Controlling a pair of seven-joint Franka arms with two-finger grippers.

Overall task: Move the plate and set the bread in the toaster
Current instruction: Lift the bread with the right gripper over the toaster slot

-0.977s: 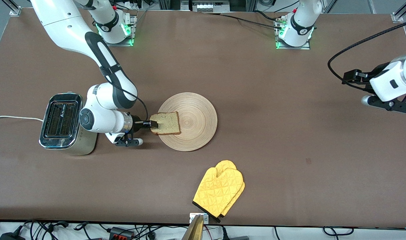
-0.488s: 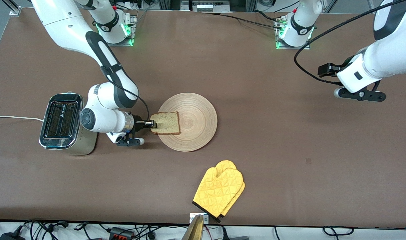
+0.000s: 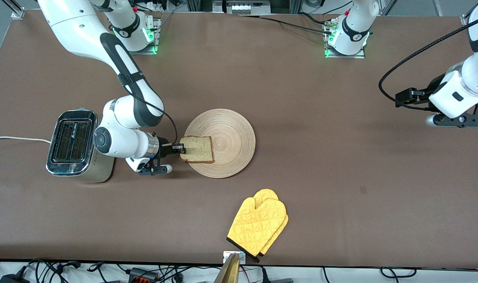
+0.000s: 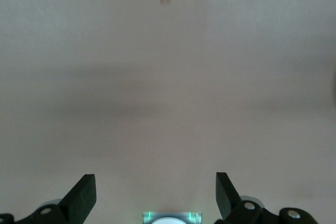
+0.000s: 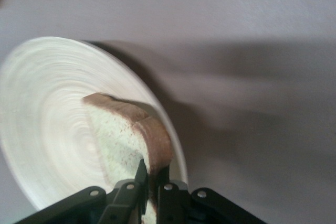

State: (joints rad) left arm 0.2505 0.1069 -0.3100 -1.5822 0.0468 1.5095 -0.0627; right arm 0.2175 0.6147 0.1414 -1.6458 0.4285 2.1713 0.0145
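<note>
- Front view: my right gripper [image 3: 180,148] is closed on the edge of the bread [image 3: 196,149], pinching the slice at the side that faces the toaster [image 3: 72,142]. The bread lies over the plate [image 3: 233,129], at the plate's rim toward the right arm's end of the bench. The plate sits near the middle of the bench. The toaster stands close to the bench edge at the right arm's end, its two slots facing up and its white cord [image 3: 15,138] running off toward that edge. A pair of yellow oven mitts [image 3: 258,226] lies near the bench edge closest to the front camera, nearer to that camera than the plate. My left gripper [image 3: 456,120] hangs over bare bench top close to the edge at the left arm's end, well apart from the plate; that arm is moving.
- Left wrist view: my left gripper [image 4: 156,195] has its fingers [image 4: 84,195] spread wide with nothing between them, over plain brown bench [image 4: 168,87].
- Right wrist view: my right gripper [image 5: 150,182] has its two fingers clamped on the crust edge of the bread [image 5: 123,140], and the slice stands tilted up off the plate [image 5: 47,124].
</note>
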